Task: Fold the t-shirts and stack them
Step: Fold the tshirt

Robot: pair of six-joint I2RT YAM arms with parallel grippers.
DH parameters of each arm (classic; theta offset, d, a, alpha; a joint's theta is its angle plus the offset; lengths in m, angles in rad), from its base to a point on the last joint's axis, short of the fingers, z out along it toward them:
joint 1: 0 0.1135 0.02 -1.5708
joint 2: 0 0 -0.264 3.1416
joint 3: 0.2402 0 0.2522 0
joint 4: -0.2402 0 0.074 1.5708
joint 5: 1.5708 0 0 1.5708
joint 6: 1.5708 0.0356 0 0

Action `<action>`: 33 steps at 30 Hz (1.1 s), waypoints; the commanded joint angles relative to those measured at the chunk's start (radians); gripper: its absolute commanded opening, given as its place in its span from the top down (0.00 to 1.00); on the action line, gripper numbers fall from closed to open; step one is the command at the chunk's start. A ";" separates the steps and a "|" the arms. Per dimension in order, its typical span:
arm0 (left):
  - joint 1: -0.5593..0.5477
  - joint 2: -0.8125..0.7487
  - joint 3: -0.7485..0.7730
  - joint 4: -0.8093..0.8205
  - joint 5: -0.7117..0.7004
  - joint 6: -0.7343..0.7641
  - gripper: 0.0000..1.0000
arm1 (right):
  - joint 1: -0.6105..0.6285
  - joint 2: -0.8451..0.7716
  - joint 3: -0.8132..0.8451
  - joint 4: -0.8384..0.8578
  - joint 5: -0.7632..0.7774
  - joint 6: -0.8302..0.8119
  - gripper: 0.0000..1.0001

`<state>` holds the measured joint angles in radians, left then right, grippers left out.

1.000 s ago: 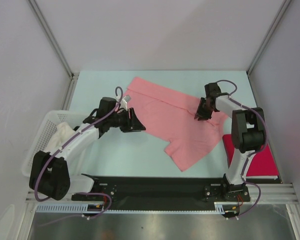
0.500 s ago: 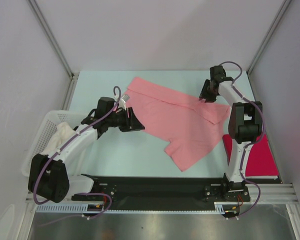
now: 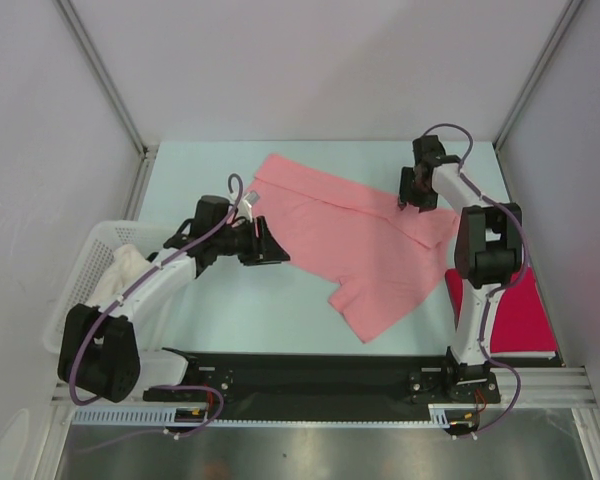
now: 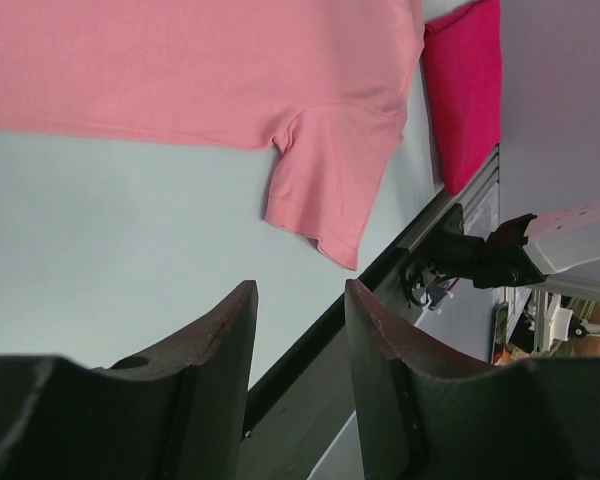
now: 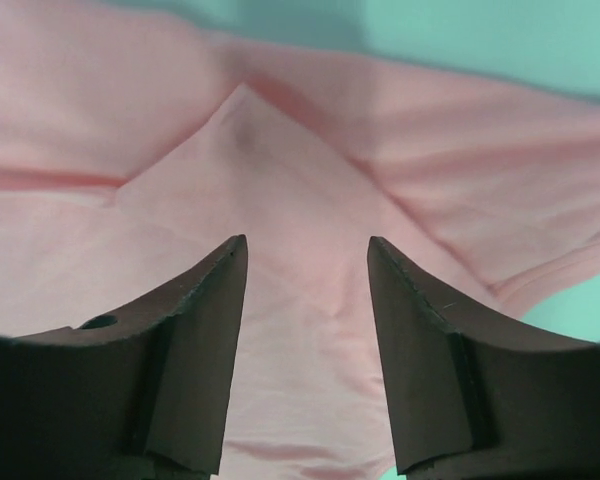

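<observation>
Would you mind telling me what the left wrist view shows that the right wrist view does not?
Only the left wrist view: the magenta shirt, a sleeve, the black rail, and the left fingers, apart with nothing between them. Only the right wrist view: a close look at a pointed fold in the pink shirt, with the right fingers apart above it. Both: the pink shirt and the pale table.
</observation>
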<state>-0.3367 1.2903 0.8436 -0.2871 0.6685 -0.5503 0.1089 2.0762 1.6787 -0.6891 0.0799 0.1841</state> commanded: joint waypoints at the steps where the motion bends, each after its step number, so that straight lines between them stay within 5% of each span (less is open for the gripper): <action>1: 0.008 0.000 -0.024 0.051 0.040 -0.011 0.54 | -0.049 0.031 0.079 -0.038 0.030 -0.038 0.47; 8: -0.001 0.043 -0.015 0.141 0.042 0.000 0.52 | -0.194 -0.109 -0.103 -0.001 -0.132 0.132 0.58; 21: -0.168 0.418 0.250 0.602 -0.168 -0.140 0.44 | -0.391 -0.412 -0.568 0.213 -0.468 0.330 0.46; 28: -0.260 0.812 0.674 0.632 -0.199 -0.120 0.49 | -0.396 -0.456 -0.686 0.350 -0.542 0.365 0.56; 33: -0.309 0.999 0.839 0.681 -0.277 -0.097 0.47 | -0.414 -0.482 -0.721 0.367 -0.557 0.374 0.57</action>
<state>-0.6201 2.2288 1.5814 0.3191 0.4480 -0.6628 -0.2909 1.6543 0.9638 -0.3847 -0.4377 0.5400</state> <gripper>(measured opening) 0.527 0.434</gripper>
